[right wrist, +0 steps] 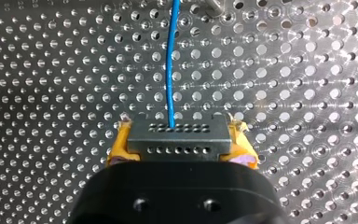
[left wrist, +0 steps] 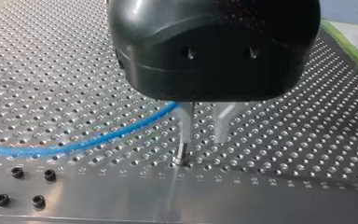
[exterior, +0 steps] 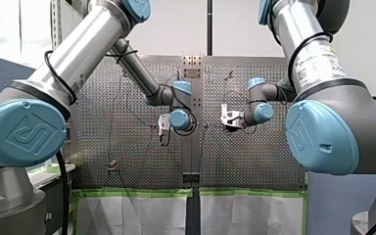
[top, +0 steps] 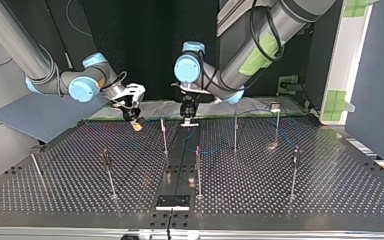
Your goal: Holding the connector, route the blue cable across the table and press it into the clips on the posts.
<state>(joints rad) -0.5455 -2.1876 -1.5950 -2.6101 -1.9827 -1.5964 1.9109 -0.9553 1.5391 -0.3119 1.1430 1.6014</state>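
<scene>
My right gripper (right wrist: 179, 140) is shut on the grey connector (right wrist: 177, 133), with its yellow pads (right wrist: 120, 144) on both sides. The blue cable (right wrist: 169, 65) leaves the connector's face and runs ahead over the perforated table. In the top view my right gripper (top: 136, 122) hangs low at the back left. My left gripper (top: 187, 119) points down just beside it, near the table's middle. In the left wrist view its metal fingers (left wrist: 185, 133) stand apart, tips close to the table. The blue cable (left wrist: 84, 142) curves in from the side up to them. My left gripper (left wrist: 203, 148) is open.
Several thin posts stand on the table, among them one (top: 164, 136) between the grippers, one (top: 198, 170) near the middle and one (top: 235, 131) further right. A black plate (top: 172, 201) lies at the top view's near edge. Small black screws (left wrist: 16, 172) sit by the left gripper.
</scene>
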